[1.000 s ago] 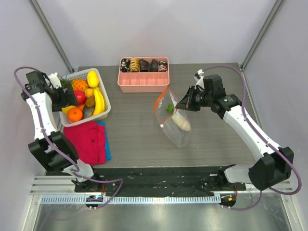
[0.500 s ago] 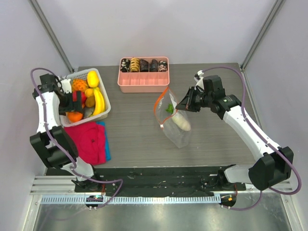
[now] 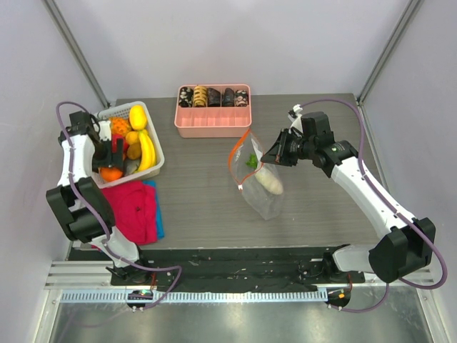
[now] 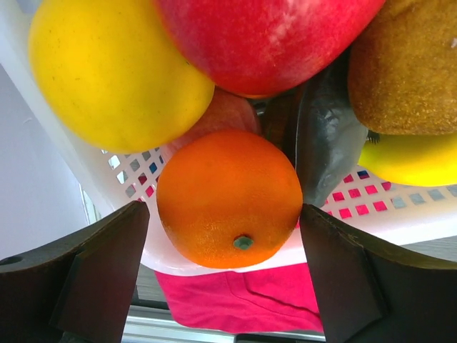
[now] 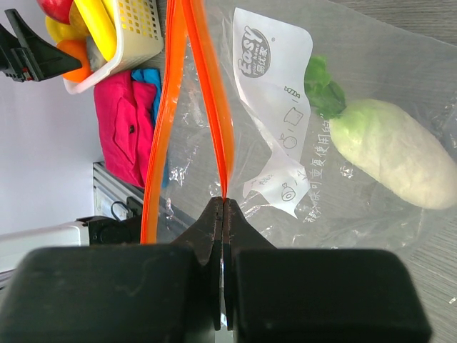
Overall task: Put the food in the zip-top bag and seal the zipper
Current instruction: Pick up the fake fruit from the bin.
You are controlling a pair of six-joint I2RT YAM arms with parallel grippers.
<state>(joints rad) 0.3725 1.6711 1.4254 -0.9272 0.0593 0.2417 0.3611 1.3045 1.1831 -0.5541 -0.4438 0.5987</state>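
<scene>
Top view: spread left gripper [image 3: 111, 156] above round orange fruit at near corner of white plastic basket [image 3: 159, 156]. Well right of basket, right gripper [image 3: 271, 157] pinching clear crinkly zip-top bag [image 3: 260, 196], white radish [image 3: 270, 182] inside.
Left wrist: fruit dead ahead between open jaws, untouched.
Right wrist: jaws pressed together on orange-red zipper strip [image 5: 213, 100].

Readable print is showing only on the zip-top bag [image 5: 357, 78], in the right wrist view. A white label [image 5: 278, 121] is sitting on the clear film, just beside the bag's orange mouth edge. It's carrying a dark oval logo [image 5: 255, 51] reading "Easy"; the smaller script under that word is coming out too small to read. Small bread and fruit icons are sitting below the logo. Chinese characters [image 5: 314, 161] are running along the label's far edge, partly clear enough to make out.
</scene>
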